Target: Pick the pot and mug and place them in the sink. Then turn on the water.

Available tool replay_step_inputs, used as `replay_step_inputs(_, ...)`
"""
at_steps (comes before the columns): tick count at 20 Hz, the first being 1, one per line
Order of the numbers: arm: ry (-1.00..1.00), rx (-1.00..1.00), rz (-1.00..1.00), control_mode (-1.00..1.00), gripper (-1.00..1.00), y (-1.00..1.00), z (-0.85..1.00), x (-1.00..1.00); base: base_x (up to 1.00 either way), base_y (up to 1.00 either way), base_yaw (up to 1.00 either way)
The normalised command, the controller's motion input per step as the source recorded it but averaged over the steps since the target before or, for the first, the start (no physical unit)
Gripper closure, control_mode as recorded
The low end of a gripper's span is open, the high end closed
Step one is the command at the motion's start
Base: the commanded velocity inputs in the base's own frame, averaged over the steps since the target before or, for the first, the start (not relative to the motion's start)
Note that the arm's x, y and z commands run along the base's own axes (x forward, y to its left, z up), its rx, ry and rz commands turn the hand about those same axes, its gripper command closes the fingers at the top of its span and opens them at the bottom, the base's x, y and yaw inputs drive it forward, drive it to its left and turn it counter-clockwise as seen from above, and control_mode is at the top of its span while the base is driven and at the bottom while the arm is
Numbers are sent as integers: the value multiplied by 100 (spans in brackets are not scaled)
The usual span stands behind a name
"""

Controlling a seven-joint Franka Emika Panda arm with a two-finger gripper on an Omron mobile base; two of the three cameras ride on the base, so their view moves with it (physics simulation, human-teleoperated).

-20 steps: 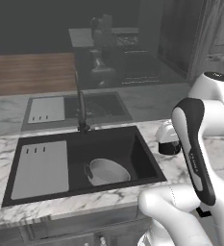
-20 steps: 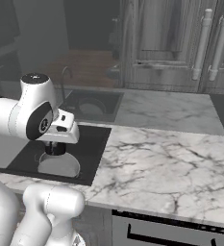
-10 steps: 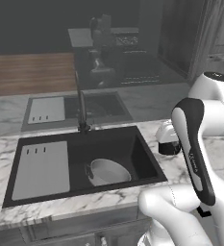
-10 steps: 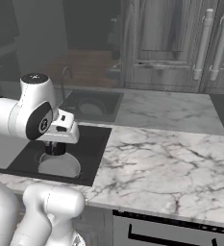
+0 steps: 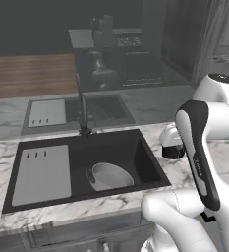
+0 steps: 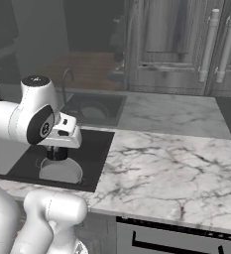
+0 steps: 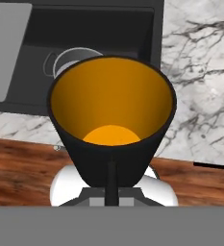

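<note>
The black mug (image 7: 111, 125) with its orange inside hangs upright in my gripper (image 5: 173, 145), which is shut on it. It is held high above the near right corner of the black sink (image 5: 150, 162). In the right base view the mug (image 6: 57, 153) shows as a dark stub under the white hand, over the sink's middle. The grey pot (image 5: 111, 176) lies in the basin's front right part, also seen as pot (image 6: 61, 170) and pot (image 7: 73, 58). The dark faucet (image 5: 82, 112) stands at the sink's back edge.
A light grey slotted panel (image 5: 41, 174) covers the sink's left half. A paler, hazy basin (image 5: 81, 110) lies behind the faucet. Marble counter (image 6: 176, 168) stretches to the right of the sink, with tall cabinet doors (image 6: 186, 44) behind it.
</note>
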Motion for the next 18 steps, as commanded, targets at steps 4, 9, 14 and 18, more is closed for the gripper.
replay_step_inputs(4, 0, 0, 0, 100, 100, 0, 0, 0, 0, 0, 0)
replay_step_inputs(9, 0, 0, 0, 100, 100, 0, 0, 0, 0, 0, 0)
replay_step_inputs(14, 2, 0, 1, -100, 100, 39, -17, 9, 0, 0, 0)
replay_step_inputs(18, 18, 0, 20, -100, 100, 90, -38, 52, 0, 0, 0)
